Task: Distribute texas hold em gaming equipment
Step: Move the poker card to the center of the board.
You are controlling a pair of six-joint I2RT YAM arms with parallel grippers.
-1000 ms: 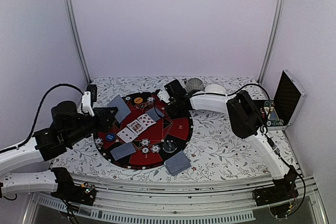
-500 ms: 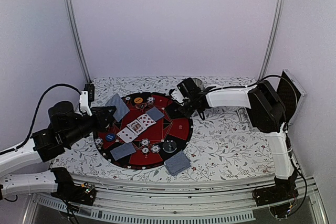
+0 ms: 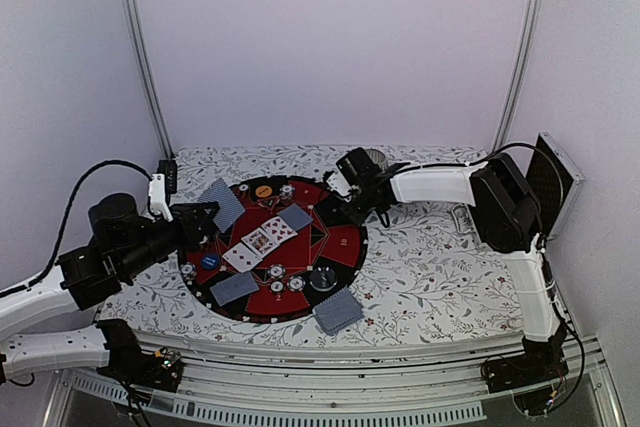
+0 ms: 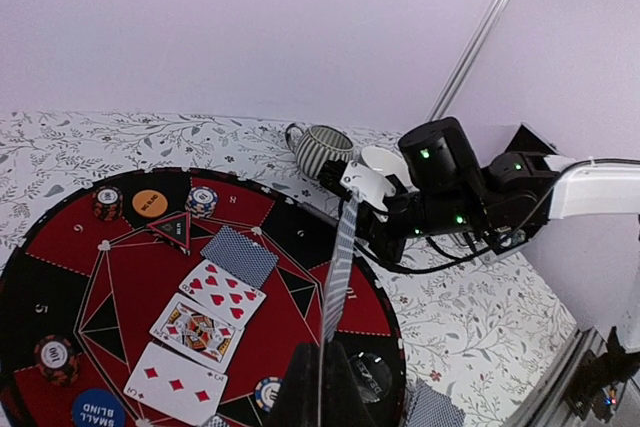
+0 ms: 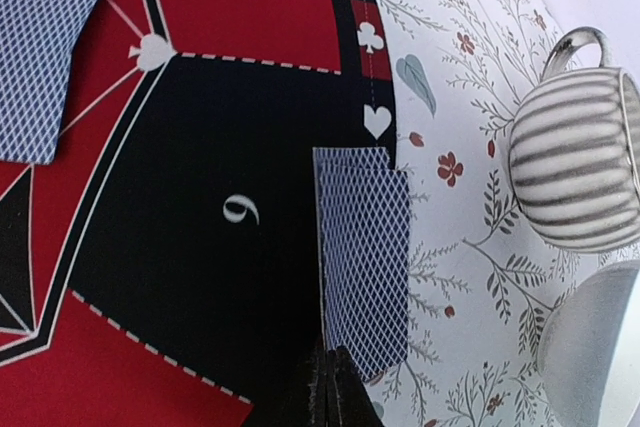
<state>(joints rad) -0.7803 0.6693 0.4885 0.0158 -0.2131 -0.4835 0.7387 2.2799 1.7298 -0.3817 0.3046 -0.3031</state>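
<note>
Lab booth: plain walls point(image 3: 330, 47), metal rails point(image 3: 143, 57)

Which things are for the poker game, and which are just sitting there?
For the game: upright card in the left fingers, blue-backed card in the right fingers, dealt cards on the round mat, poker chips, black case.
Just sitting there: striped cup, white bowl.
</note>
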